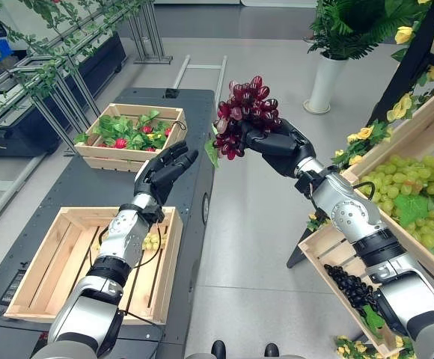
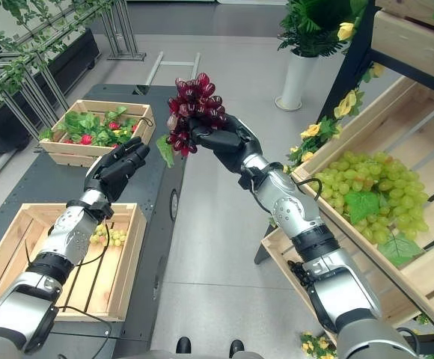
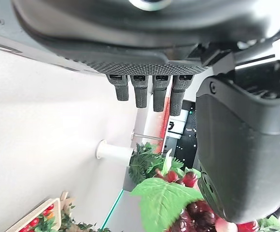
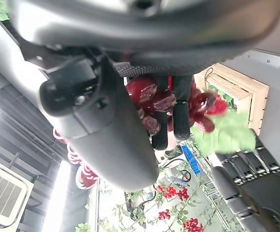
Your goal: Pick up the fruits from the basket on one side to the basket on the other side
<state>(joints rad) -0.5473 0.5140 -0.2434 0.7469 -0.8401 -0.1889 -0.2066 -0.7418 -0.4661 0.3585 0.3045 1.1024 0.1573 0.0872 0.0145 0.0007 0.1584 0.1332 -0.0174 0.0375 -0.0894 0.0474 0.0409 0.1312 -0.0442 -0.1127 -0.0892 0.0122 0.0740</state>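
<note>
Left eye view shows two wooden crates on the dark worktop point(image 1: 112, 168): a near crate point(image 1: 60, 258) at lower left with one small green grape cluster point(image 1: 151, 241), and a far crate point(image 1: 131, 134) at upper left filled with leaves and red fruit. At upper centre, over the grey floor point(image 1: 254, 239), the right robot hand point(image 1: 277, 142) has its fingers curled round one bunch of dark red grapes point(image 1: 243, 112), while the left robot hand point(image 1: 164, 168) hangs beside it with fingers straight and spread, holding nothing. Along the right edge a wooden shelf stand point(image 1: 419, 120) carries green grapes point(image 1: 415, 191) above and black grapes point(image 1: 352, 288) below, with a white vase point(image 1: 325, 82) of foliage at upper right.
</note>
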